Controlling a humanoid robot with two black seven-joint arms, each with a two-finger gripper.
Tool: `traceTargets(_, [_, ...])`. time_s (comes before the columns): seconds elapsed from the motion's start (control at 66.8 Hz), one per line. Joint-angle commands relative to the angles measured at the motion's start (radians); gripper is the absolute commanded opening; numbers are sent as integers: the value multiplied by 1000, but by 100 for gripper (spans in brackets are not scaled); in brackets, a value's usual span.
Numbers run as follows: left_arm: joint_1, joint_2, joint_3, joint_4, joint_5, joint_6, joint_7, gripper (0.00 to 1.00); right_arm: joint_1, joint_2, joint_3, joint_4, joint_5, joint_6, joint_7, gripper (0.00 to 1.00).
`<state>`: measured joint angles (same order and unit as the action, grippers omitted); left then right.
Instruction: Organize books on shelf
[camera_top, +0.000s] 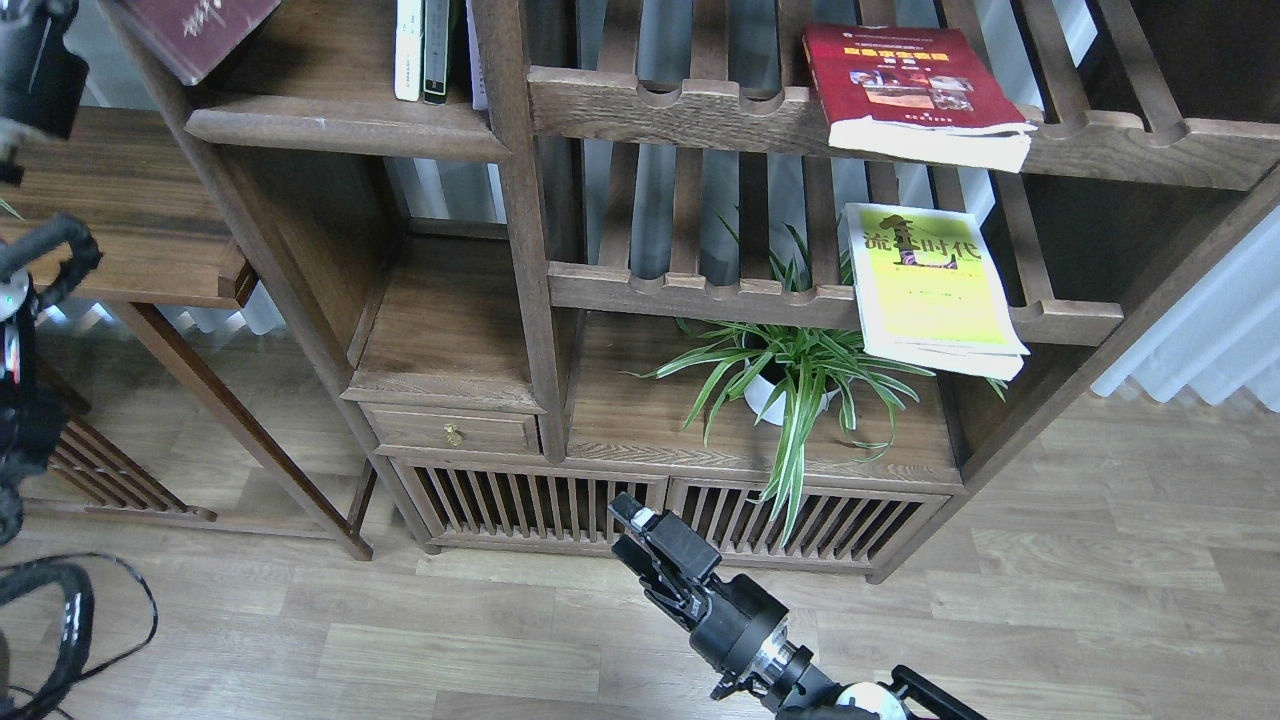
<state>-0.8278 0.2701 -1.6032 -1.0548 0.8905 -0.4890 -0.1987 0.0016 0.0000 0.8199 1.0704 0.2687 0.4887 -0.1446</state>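
A corner of the dark maroon book shows at the top left, above the left end of the solid brown shelf board. My left arm's wrist is at the left edge; its gripper is out of view above the frame. The thick red book lies flat on the upper slatted rack. The yellow-green book lies flat on the lower slatted rack, overhanging its front. My right gripper is low, in front of the cabinet base, open and empty.
A few thin books stand upright at the right end of the shelf board. A potted spider plant sits under the lower rack. A wooden side table stands at the left. A small drawer is below.
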Motion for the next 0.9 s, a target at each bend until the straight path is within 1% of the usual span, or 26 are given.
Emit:
traceTargets(0.0, [-71, 12, 46, 30, 41, 0, -15, 0, -2, 0, 1, 3, 1, 0, -1, 98])
traceTargets(0.09, [-105, 12, 74, 65, 71, 0, -27, 0, -2, 0, -1, 5, 1, 0, -1, 98])
traceTargets(0.18, [-126, 14, 115, 101, 94, 0, -57, 0, -2, 0, -2, 8, 1, 0, -3, 98])
traceTargets(0.24, [-132, 15, 131, 116, 105, 0, -65, 0, -2, 0, -4, 8, 0, 0, -1, 98])
traceTargets(0.449, [-139, 15, 166, 130, 117, 0, -67, 0, -5, 0, -2, 20, -2, 0, -1, 98])
traceTargets(0.614, [-163, 15, 186, 177, 116, 0, -71, 0, -22, 0, -2, 36, -2, 0, -3, 98])
traceTargets(0.629, [-184, 15, 202, 206, 117, 0, -83, 0, -26, 0, -2, 51, -2, 0, -3, 98])
traceTargets(0.779, [-237, 15, 239, 265, 117, 0, -120, 0, -26, 0, -4, 56, -2, 0, -1, 98])
traceTargets(0.884, [-271, 15, 270, 328, 116, 0, -159, 0, -26, 0, -4, 56, -2, 0, -3, 98])
